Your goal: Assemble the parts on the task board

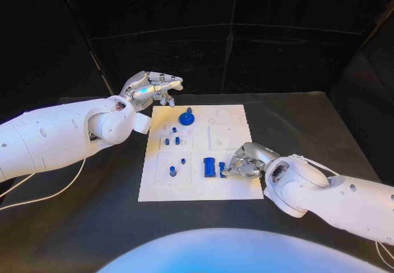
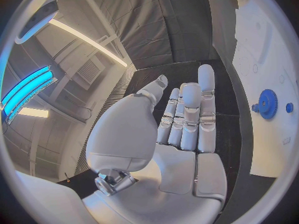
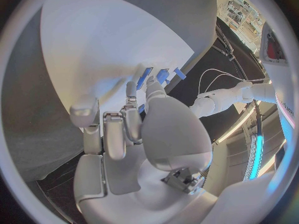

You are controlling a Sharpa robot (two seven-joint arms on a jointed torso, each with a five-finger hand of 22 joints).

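Landmark: I take the task board point(image 1: 202, 190) as my reference — a white plate lying flat in the middle of the black surface point(image 1: 328, 122).

Left robot hand: I see my left robot hand point(image 1: 152, 86) raised just off the board's far left corner, over the dark surface. In the left wrist view its fingers point(image 2: 206, 109) are partly curled and side by side, with nothing between them and the thumb; it is empty and only part open.

Right robot hand: my right robot hand point(image 1: 246, 161) sits low over the board's right side, toward the near edge. Its fingers point(image 3: 132, 92) curl down beside the blue parts there. I cannot tell from these views whether it pinches one of them or only touches — the fingertips hide the contact.

Blue gear: a round blue gear point(image 1: 187, 118) with a knob on top stands near the board's far edge, left of centre; the left wrist view shows its toothed rim point(image 2: 268, 103).

Small blue pegs: several small pegs point(image 1: 175, 139) stand in the board's left column of recessed squares, between the gear and the near edge.

Blue blocks: two upright blue blocks point(image 1: 210, 166) stand close together near the board's middle toward its near side, just beside the right robot hand's fingertips.

Cable: a pale cable point(image 1: 49, 196) trails over the surface, well to the left of the board.
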